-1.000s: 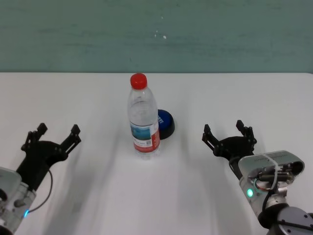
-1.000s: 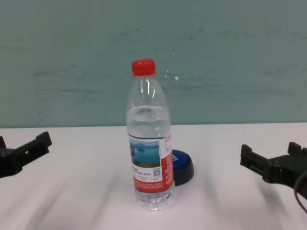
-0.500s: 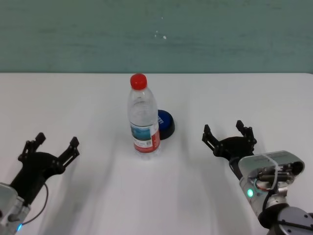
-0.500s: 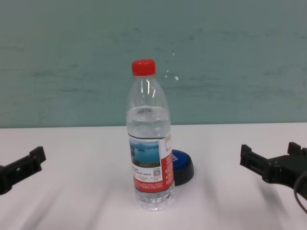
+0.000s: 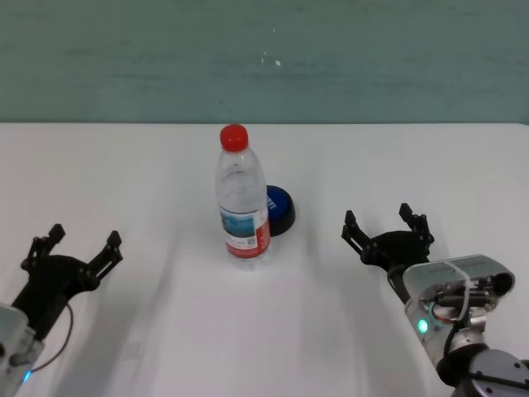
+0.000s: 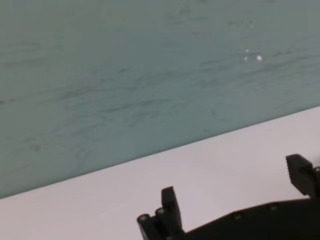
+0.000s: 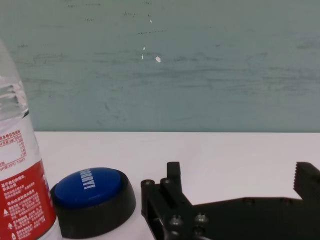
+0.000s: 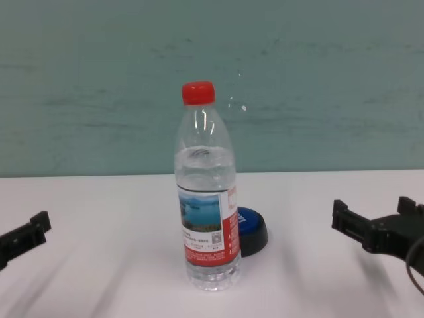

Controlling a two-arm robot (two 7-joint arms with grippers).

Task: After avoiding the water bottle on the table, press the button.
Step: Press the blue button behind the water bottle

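Button (image 7: 92,192) lettering legible only by right wrist.

I see the water bottle (image 5: 243,197) upright, blocking the button (image 5: 279,210) from my left; its right side is open table (image 5: 397,165).

The water bottle (image 8: 206,205) hid the near left part of the button (image 8: 251,231), and the chest view's left edge cut off the left pincer (image 8: 20,236).

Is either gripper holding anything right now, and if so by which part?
Nothing is held. The left gripper and right gripper are both open and empty, apart from the water bottle and button.
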